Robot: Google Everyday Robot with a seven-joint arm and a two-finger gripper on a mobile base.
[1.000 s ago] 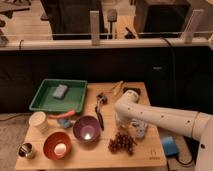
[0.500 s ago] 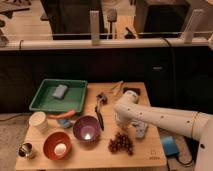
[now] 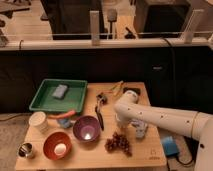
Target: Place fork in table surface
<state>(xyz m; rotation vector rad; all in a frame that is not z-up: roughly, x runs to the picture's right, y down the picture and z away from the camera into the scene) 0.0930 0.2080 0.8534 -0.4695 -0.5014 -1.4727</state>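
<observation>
low over table surface [image 3: 90, 156], gripper [image 3: 139, 131] sits closed.

You look through one camera, set high before the table surface [image 3: 92, 155], angled down towards the white rail [image 3: 60, 44] beyond; the gripper [image 3: 138, 131] sits right of centre, moderately near.

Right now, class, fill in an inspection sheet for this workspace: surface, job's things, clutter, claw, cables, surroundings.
Surface: tan wooden tabletop, crowded.
Job's things: fork not made out.
Clutter: green tray, purple bowl, red bowl, grapes, white cup, black-handled utensil.
Claw: shut, low over the tabletop just behind the grapes; held thing unclear.
Cables: dark cable behind the table.
Surroundings: black panel, rail above.
</observation>
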